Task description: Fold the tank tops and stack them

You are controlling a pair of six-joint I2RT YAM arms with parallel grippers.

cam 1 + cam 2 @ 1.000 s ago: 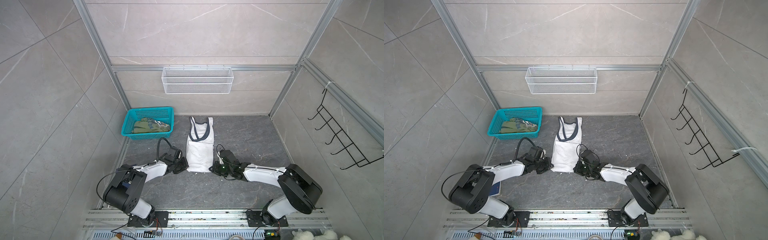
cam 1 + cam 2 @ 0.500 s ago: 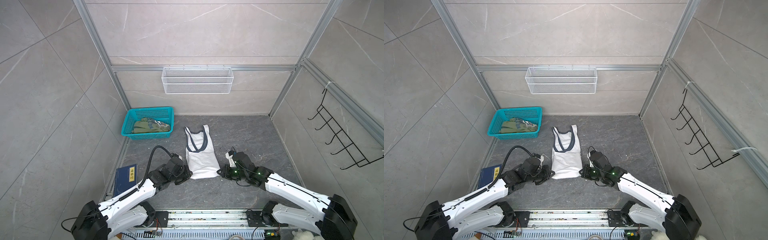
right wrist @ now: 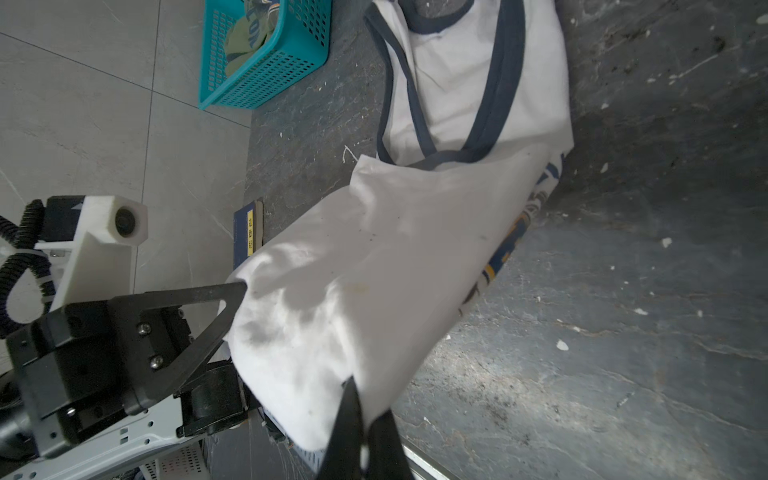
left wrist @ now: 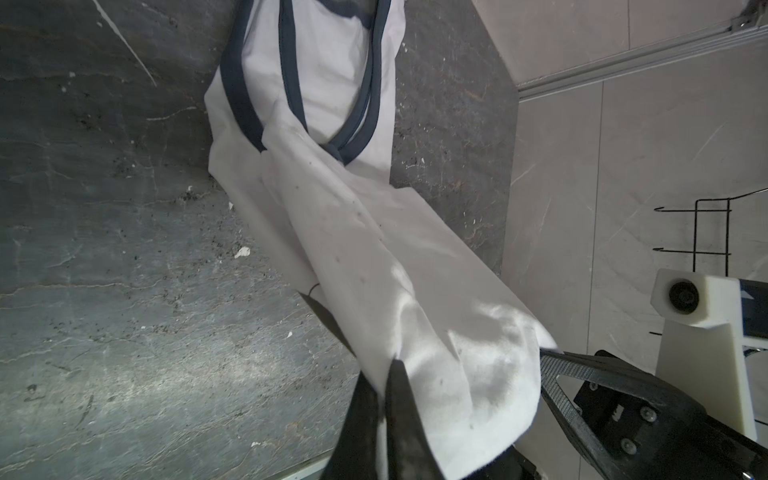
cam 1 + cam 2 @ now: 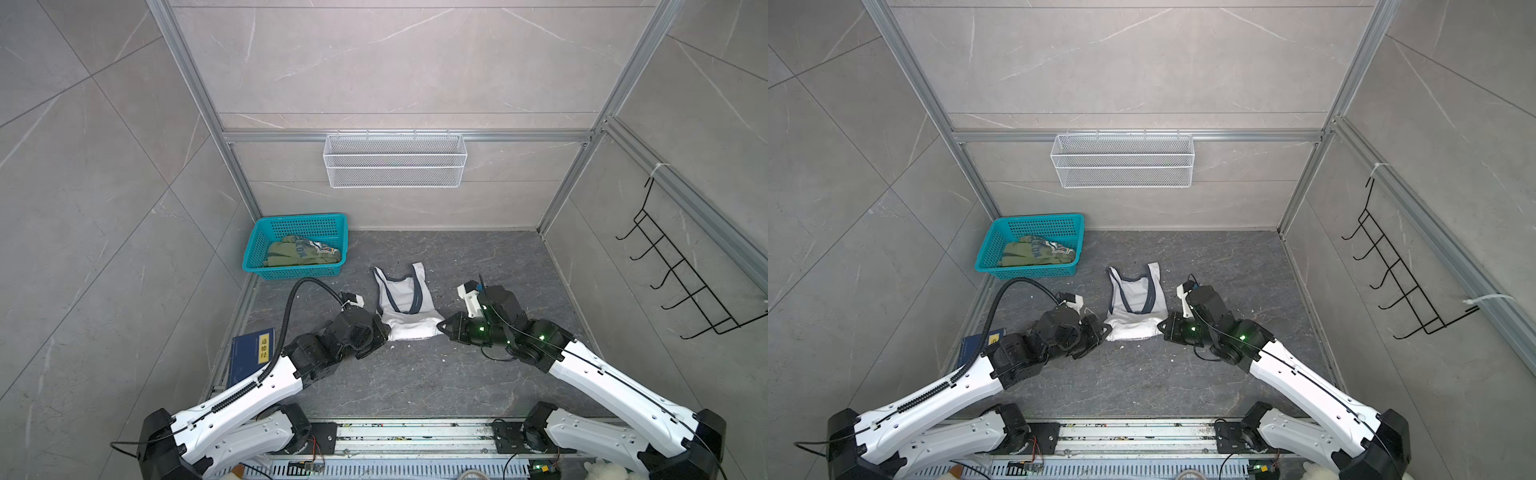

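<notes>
Both my claws are pinched tight on the white tank top (image 5: 415, 324), left claw (image 5: 385, 332) and right claw (image 5: 441, 328) each on a corner of the raised near edge, straps lying mid worktop (image 5: 415, 374) (olive tank top (image 5: 291, 253) sits bunched in the teal basket (image 5: 291, 272)). My worry: if one corner slips or my arms travel unevenly, the fold lands crooked and the thin cloth bunches

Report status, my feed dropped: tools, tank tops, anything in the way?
Both shut: left tool, right tool, on white tank top hem corners. In teal basket: olive tank top. Off left: blue book, not obstructing.
</notes>
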